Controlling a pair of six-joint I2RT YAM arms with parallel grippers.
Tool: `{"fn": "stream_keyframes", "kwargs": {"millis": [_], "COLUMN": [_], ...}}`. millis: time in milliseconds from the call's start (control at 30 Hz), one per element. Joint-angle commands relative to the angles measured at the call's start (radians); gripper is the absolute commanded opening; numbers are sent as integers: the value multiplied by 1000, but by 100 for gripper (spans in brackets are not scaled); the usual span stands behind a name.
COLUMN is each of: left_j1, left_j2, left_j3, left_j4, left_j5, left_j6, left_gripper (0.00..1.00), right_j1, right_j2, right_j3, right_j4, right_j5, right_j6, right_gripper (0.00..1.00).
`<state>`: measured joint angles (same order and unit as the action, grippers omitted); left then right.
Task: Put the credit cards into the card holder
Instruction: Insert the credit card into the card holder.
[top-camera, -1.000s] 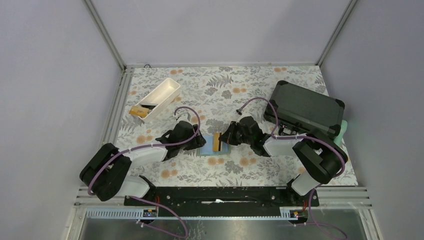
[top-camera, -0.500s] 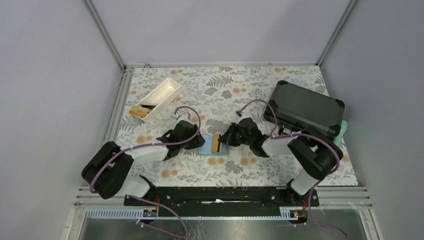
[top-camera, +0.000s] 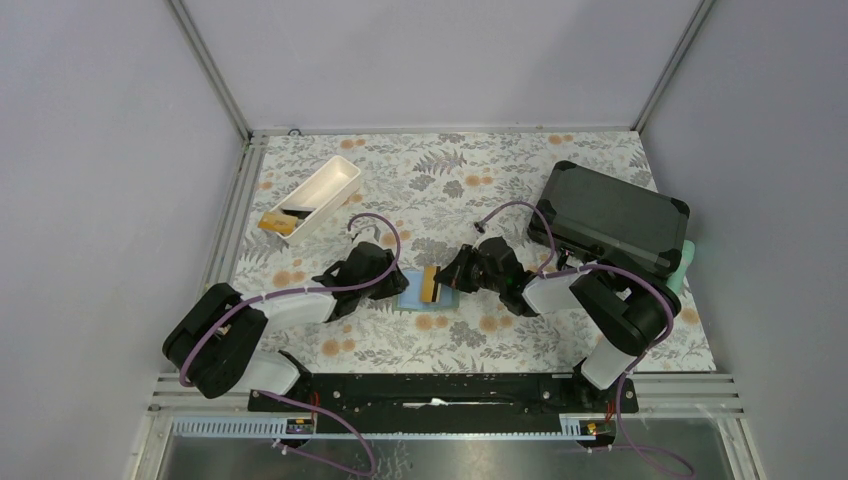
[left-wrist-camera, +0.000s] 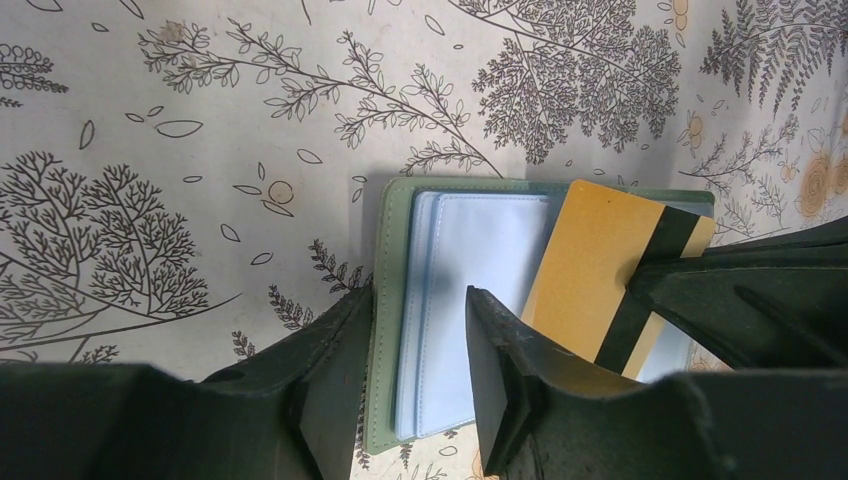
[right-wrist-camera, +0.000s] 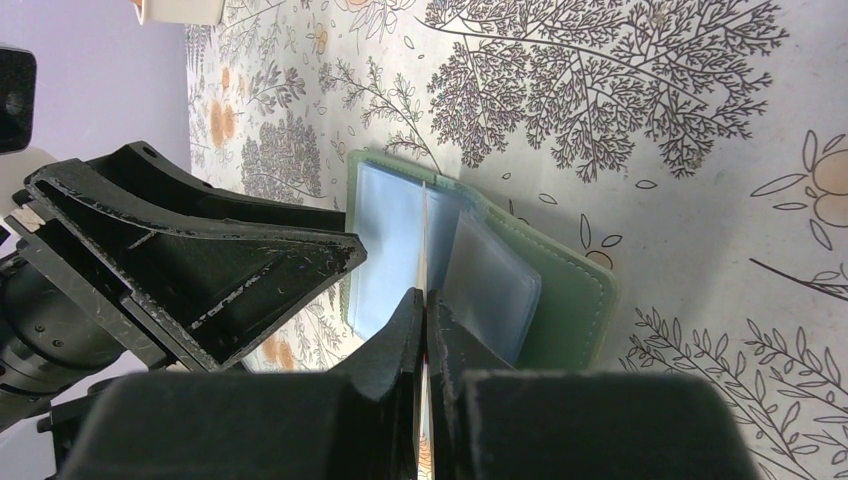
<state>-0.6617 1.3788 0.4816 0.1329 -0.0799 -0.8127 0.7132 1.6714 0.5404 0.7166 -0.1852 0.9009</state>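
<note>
Right gripper (right-wrist-camera: 424, 292): jaws together, clamped on the gold card (left-wrist-camera: 600, 260), the 1 with the dark stripe. Its wrist view shows the card edge-on, a thin line running straight out from between the fingertips. The card is tilted. Its free end is ahead of the jaws, over the pale blue pockets of the card holder (left-wrist-camera: 385, 300). Can't tell whether that end is inside a pocket or just lying on top.

Left gripper (left-wrist-camera: 420, 292): jaws apart, 1 finger either side of the holder's outer edge.
- Outer finger (left-wrist-camera: 330, 390) is just beside the green cover, over the tablecloth (left-wrist-camera: 200, 120).
- Inner finger (left-wrist-camera: 495, 370) is over the blue pocket stack.
- Can't tell if either tip presses down. Nothing clamped.

The holder lies open and flat between the 2 grippers, which face each other tip to tip across it. The gold card's free corner is just beside the left gripper's inner finger; contact unclear.

Well apart from both sets of jaws:
- White tray (top-camera: 338, 197) is beyond the left gripper, with a second gold-orange card (top-camera: 275, 222) at its near end and something dark (top-camera: 297, 210) inside.
- Black case (top-camera: 615, 215) is off to the outer side of the right gripper.
</note>
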Motion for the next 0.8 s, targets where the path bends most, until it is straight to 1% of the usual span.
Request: {"fn": "stream_keyframes", "kwargs": {"millis": [0, 400, 767], "left_j1": [-1, -1, -1], "left_j2": [25, 34, 40], "left_j3": [-37, -25, -21], "left_j4": [-58, -72, -67], "left_j5": [19, -7, -6], "left_j6": [-5, 6, 17], "left_gripper": [41, 38, 37], "right_j1": [4, 9, 13], "right_j2": [10, -12, 1], "right_j3": [8, 10, 22], "right_j4": [3, -103, -134], "right_j5": [28, 49, 21], "right_j6": [3, 15, 12], "right_gripper": [0, 0, 0]}}
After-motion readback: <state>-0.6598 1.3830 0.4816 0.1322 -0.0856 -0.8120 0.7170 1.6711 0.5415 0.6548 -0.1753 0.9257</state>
